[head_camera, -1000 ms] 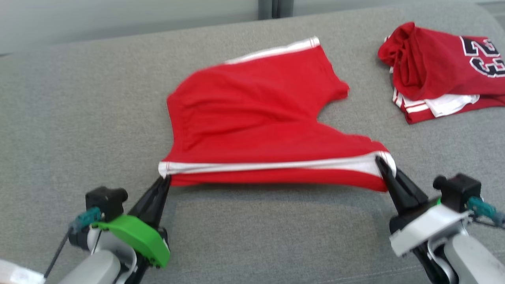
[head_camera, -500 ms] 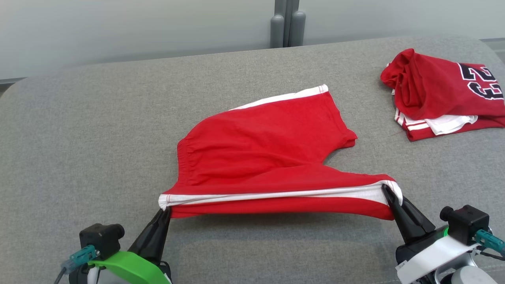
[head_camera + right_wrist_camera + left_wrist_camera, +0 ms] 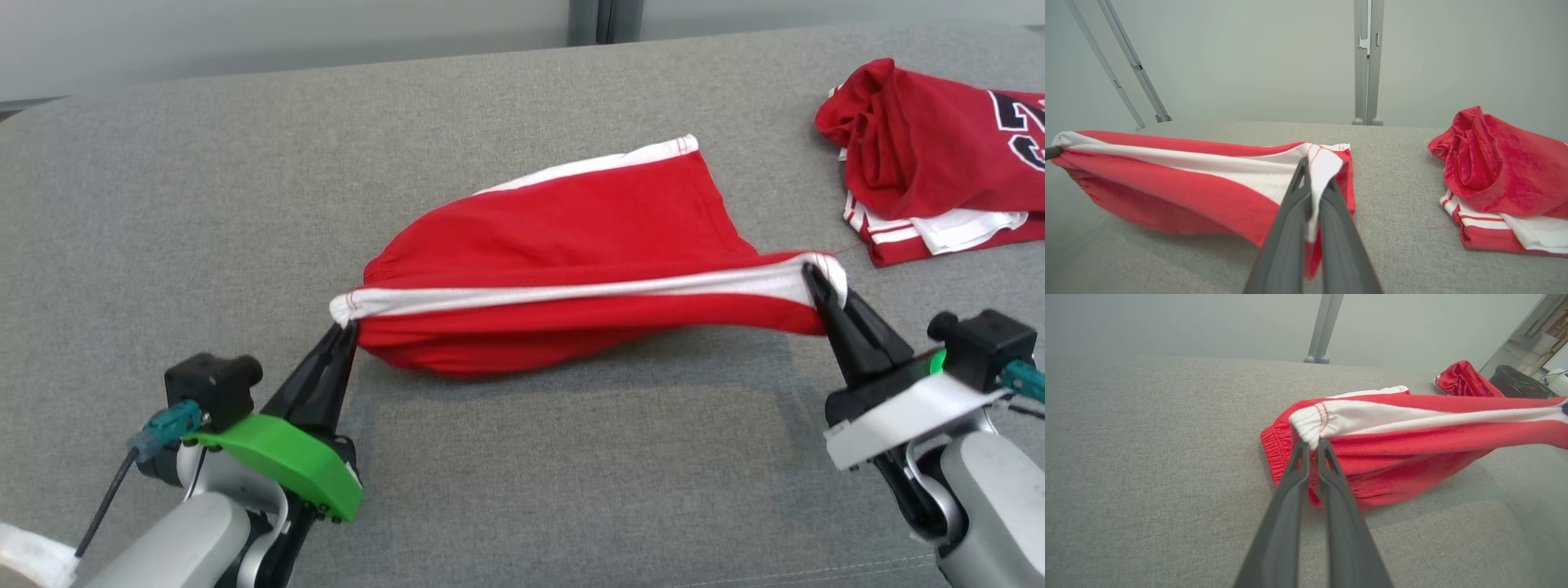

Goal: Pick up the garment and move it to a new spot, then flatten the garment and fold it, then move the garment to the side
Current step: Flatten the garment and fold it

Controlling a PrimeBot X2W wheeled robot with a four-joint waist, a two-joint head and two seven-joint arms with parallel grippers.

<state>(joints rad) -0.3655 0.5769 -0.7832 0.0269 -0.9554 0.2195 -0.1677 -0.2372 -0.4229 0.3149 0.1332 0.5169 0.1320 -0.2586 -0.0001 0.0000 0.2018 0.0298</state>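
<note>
Grey fabric surface (image 3: 522, 490) | red shorts (image 3: 571, 220) stretched taut | left jaws clamped on one end | right jaws clamped on other

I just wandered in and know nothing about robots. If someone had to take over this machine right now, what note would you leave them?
Left gripper: jaws shut on one end of the white-striped edge of the red shorts.
Right gripper: jaws shut on the other end of that edge.
Shorts: striped edge lifted and taut between the two arms; the far part rests on the grey cushion. A pile of red clothes sits at the far right.
Done: garment grasped and partly lifted.
Left: lay it flat, fold it, move it to the side.
</note>
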